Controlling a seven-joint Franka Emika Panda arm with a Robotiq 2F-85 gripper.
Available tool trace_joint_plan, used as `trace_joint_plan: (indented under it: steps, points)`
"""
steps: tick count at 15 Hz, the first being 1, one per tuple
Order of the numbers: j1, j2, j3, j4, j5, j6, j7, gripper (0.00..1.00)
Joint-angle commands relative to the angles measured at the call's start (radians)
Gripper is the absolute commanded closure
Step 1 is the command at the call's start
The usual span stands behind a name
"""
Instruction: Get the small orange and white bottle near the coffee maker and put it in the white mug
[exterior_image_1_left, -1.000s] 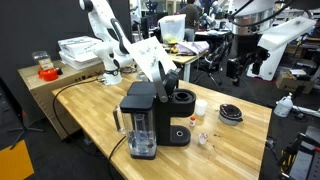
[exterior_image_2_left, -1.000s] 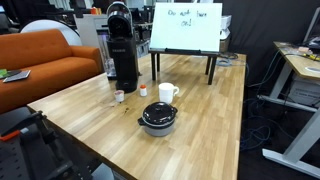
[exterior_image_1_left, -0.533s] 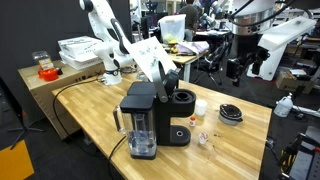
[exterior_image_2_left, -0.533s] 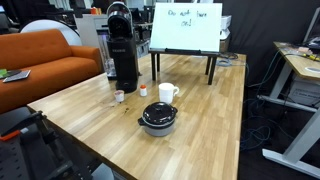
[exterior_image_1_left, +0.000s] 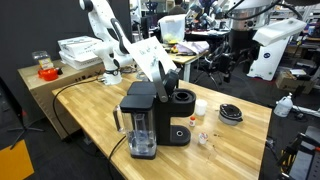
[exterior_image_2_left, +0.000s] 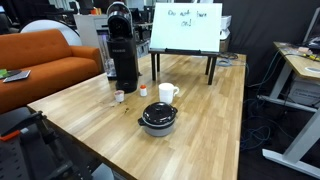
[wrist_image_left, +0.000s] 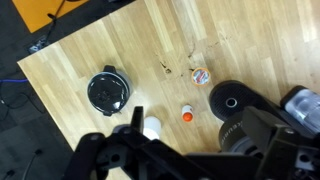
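The small orange and white bottle (exterior_image_2_left: 143, 90) stands on the wooden table between the black coffee maker (exterior_image_2_left: 122, 45) and the white mug (exterior_image_2_left: 167, 93), apart from both. The wrist view looks down on the bottle (wrist_image_left: 187, 114), the mug (wrist_image_left: 152, 127) and the coffee maker (wrist_image_left: 240, 110). In an exterior view the bottle (exterior_image_1_left: 193, 121) sits just in front of the mug (exterior_image_1_left: 200, 106), beside the coffee maker (exterior_image_1_left: 142, 120). My gripper (exterior_image_1_left: 235, 71) hangs high, off to the side of the coffee maker. In the wrist view the gripper (wrist_image_left: 195, 128) looks open and empty.
A round black lidded dish (exterior_image_2_left: 158, 117) sits near the mug, also seen in the wrist view (wrist_image_left: 108, 90). Another small capped item (exterior_image_2_left: 119, 96) lies by the coffee maker. A whiteboard (exterior_image_2_left: 185, 27) stands at the table's far end. The table edge (exterior_image_1_left: 268, 140) is close.
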Motion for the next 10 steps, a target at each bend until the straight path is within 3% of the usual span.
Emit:
trace_joint_plan:
  steps: [1, 3, 10]
  points:
    - [0.008, 0.044, -0.064, -0.001, 0.074, 0.116, -0.103, 0.0]
    - [-0.013, 0.078, -0.082, -0.008, 0.014, 0.125, -0.076, 0.0]
    - [0.002, 0.085, -0.095, -0.004, 0.022, 0.109, -0.079, 0.0]
